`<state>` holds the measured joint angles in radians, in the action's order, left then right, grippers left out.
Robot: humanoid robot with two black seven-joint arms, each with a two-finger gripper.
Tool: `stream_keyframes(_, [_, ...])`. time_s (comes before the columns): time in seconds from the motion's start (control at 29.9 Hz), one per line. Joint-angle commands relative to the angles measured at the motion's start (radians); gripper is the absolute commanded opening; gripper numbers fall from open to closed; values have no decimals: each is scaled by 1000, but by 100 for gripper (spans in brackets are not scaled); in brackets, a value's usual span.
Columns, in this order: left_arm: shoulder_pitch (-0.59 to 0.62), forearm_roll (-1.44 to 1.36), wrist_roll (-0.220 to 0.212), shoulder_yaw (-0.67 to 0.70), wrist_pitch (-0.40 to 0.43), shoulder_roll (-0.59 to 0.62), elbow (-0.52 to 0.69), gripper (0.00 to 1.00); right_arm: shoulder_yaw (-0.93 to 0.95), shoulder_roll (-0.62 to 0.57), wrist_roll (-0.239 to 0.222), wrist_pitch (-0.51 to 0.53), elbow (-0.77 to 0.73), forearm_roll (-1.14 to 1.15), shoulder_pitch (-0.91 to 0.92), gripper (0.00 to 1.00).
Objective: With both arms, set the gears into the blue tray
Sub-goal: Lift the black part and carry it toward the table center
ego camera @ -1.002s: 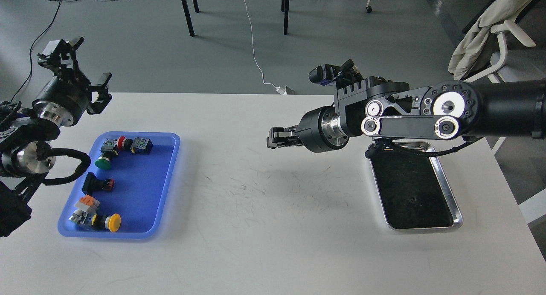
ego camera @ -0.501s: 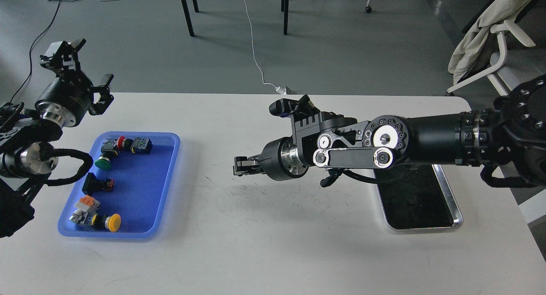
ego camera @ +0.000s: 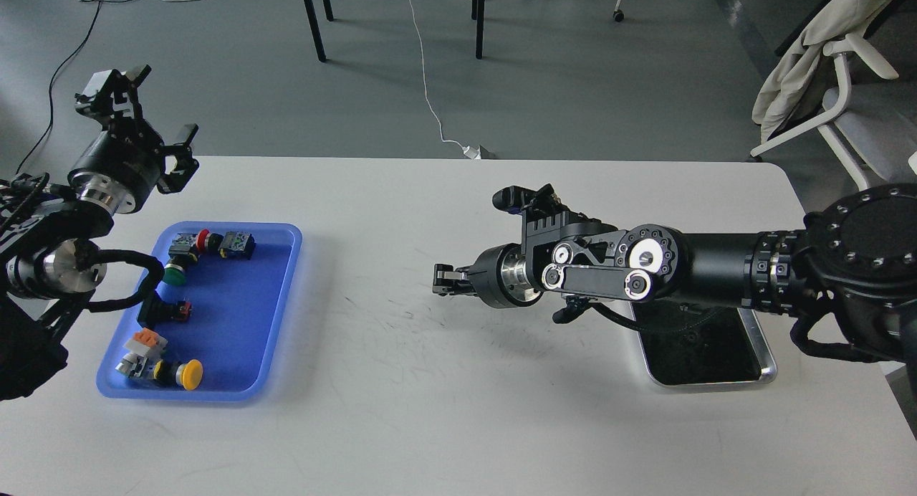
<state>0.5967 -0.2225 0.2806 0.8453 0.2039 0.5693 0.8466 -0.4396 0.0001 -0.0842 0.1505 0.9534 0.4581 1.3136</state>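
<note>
The blue tray lies at the table's left and holds several coloured push-button switches. I cannot make out any gears, neither on the table nor in a gripper. My left gripper hangs above the table's far left corner, behind the tray, open and empty. My right gripper points left low over the table's middle, well right of the tray. Its dark fingers sit close together and cannot be told apart.
A shiny steel tray lies at the right, partly under my right forearm. Chair and table legs and cables stand on the floor beyond the table. A white chair with cloth is at the far right.
My right arm swung down and left towards the blue tray, then drew back a little to the right. My left gripper shifted slightly right and stayed open.
</note>
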Motion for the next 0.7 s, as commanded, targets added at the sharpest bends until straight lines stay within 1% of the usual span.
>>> stream_keyframes(0.0, [0,0,5,0,0,0,0,98,10,0,-2,0,1,-4,-10,2])
stream_keyframes(0.07, [0,0,20,-3,2,0,0,98,12,0,-2,0,1,-9,-14,2])
stream_keyframes(0.13, [0,0,26,-6,2,3,0,98,12,0,-2,0,2,-21,-16,2])
stream_keyframes(0.37, [0,0,28,-5,2,6,0,98,53,0,1,0,19,-55,-22,2])
stream_keyframes(0.5, [0,0,28,-3,2,6,0,98,59,0,20,0,31,-62,-30,2])
stream_keyframes(0.67, [0,0,28,0,2,7,0,98,71,0,21,1,41,-62,-60,3])
